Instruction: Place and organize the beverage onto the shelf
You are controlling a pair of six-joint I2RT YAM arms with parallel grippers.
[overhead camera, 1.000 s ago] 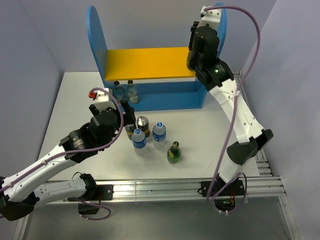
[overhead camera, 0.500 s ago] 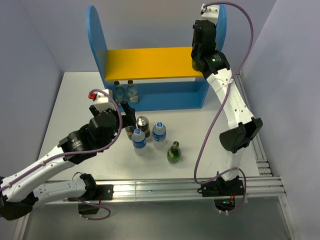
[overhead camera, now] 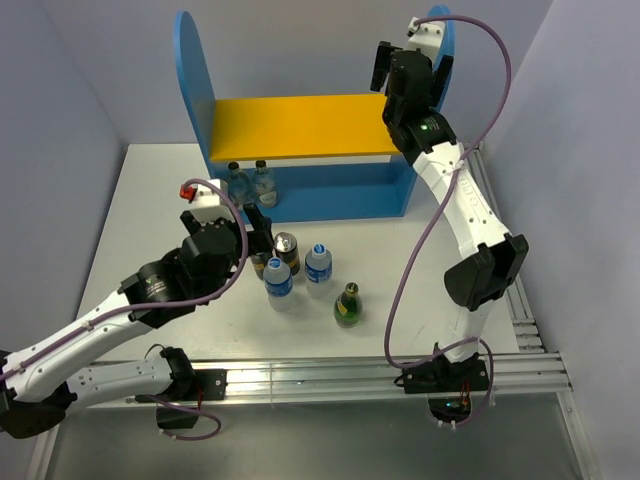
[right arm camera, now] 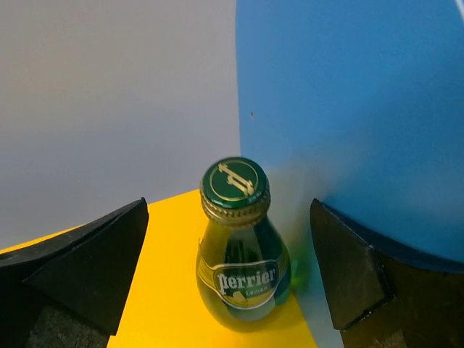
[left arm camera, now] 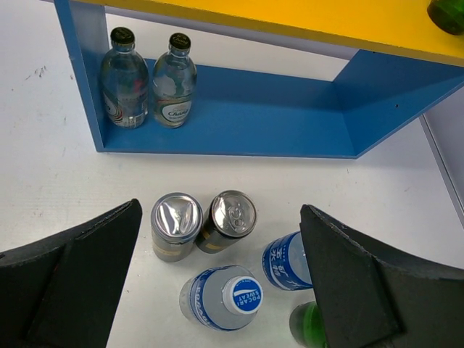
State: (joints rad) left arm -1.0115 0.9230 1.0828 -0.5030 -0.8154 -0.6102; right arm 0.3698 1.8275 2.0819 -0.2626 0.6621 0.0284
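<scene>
Left arm low before shelf [overhead camera: 192,70], elbow bent. Left gripper [left arm camera: 219,210] spread wide, holding nothing, above cluster in front of shelf: two cans [left arm camera: 176,225], two water bottles [left arm camera: 221,297], one green bottle [overhead camera: 348,305], all upright. Two clear bottles [left arm camera: 123,80] upright at left end of shelf's lower tier. Right arm stretched up at shelf's right end. Right gripper [right arm camera: 226,206] wide, straddling but not touching Perrier bottle [right arm camera: 239,268]. Perrier bottle upright, cap up, on yellow upper board [right arm camera: 174,312], beside right side panel [right arm camera: 348,109].

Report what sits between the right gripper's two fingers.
A green Perrier bottle, upright on the yellow board, untouched by the fingers; the right wrist view shows it.
</scene>
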